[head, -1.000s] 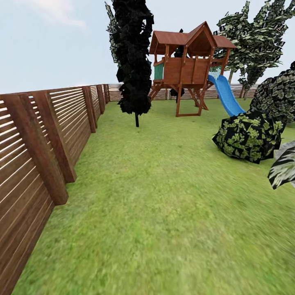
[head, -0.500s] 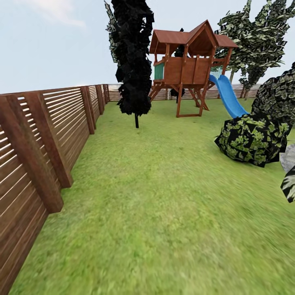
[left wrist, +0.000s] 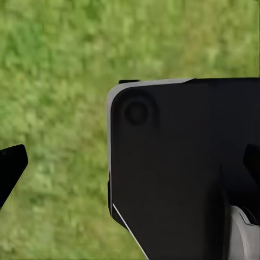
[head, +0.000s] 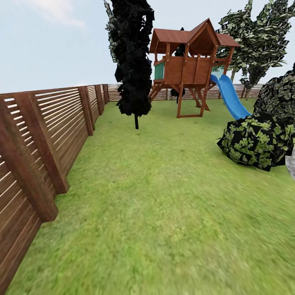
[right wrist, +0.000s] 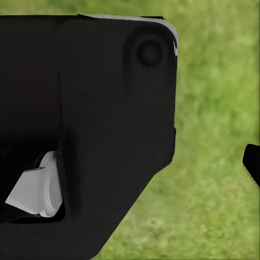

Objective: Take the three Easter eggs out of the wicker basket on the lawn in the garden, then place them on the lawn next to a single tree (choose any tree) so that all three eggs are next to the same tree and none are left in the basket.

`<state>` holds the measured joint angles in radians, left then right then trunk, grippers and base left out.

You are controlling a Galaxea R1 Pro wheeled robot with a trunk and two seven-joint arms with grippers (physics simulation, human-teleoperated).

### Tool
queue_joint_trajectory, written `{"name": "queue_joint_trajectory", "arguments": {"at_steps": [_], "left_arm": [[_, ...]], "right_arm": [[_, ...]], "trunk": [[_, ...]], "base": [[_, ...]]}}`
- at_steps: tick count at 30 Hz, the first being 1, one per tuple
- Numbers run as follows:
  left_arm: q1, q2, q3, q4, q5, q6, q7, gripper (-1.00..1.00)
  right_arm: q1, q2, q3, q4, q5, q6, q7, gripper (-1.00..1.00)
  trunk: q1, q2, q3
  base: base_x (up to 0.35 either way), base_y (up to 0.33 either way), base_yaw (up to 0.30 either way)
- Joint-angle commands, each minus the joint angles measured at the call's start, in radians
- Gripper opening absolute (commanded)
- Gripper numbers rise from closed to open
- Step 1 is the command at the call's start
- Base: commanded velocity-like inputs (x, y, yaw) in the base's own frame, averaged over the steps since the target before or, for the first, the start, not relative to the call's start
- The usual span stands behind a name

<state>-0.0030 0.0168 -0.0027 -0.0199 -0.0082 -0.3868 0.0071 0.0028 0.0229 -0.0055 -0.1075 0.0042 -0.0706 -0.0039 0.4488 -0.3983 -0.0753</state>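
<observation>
The Easter eggs and the wicker basket are out of view. In the head view the lawn point(head: 164, 196) stretches ahead through the garden. A tree point(head: 256, 41) with whitish-green speckled foliage stands far off at the back right, behind the playhouse. In the left wrist view my left gripper point(left wrist: 130, 165) hangs over grass, its dark fingertips point(left wrist: 11, 168) wide apart at the picture's edges, with a black robot panel behind them. In the right wrist view my right gripper point(right wrist: 130, 162) looks the same, one fingertip point(right wrist: 252, 162) showing over grass. Neither holds anything.
A brown slat fence point(head: 49, 127) runs along the left side and across the back. An all-black tree point(head: 133, 61) stands mid-lawn. A wooden playhouse point(head: 188, 61) with a blue slide point(head: 229, 96) is behind it. Dark leafy bushes point(head: 256, 141) crowd the right.
The whole head view has shifted: the camera moved forward. The bushes slid right and the striped foliage at the right edge left the picture.
</observation>
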Motion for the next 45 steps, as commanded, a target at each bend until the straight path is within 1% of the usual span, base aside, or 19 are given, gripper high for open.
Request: {"name": "queue_joint_trajectory", "arguments": {"at_steps": [1,34,39,45], "left_arm": [[0.000,0.000,0.000,0.000,-0.001,-0.003,0.001,1.00],[-0.001,0.000,0.000,0.000,-0.004,-0.001,0.001,1.00],[-0.001,0.000,0.005,0.000,-0.001,0.001,0.001,1.00],[0.000,0.000,0.008,0.000,0.002,0.002,0.001,1.00]], "right_arm": [[0.000,0.000,-0.001,-0.001,0.000,-0.002,0.000,1.00],[0.000,0.000,-0.001,-0.002,-0.002,-0.002,-0.001,1.00],[0.000,0.006,0.000,-0.003,-0.004,-0.002,-0.001,1.00],[0.000,0.006,-0.003,-0.004,-0.005,-0.003,-0.001,1.00]], "trunk": [[0.001,-0.002,-0.002],[0.001,-0.002,-0.002],[0.001,-0.002,-0.002],[0.001,-0.002,-0.002]], "base": [[0.336,0.000,0.000],[0.336,0.000,0.000],[0.336,0.000,0.000],[0.336,0.000,0.000]]}}
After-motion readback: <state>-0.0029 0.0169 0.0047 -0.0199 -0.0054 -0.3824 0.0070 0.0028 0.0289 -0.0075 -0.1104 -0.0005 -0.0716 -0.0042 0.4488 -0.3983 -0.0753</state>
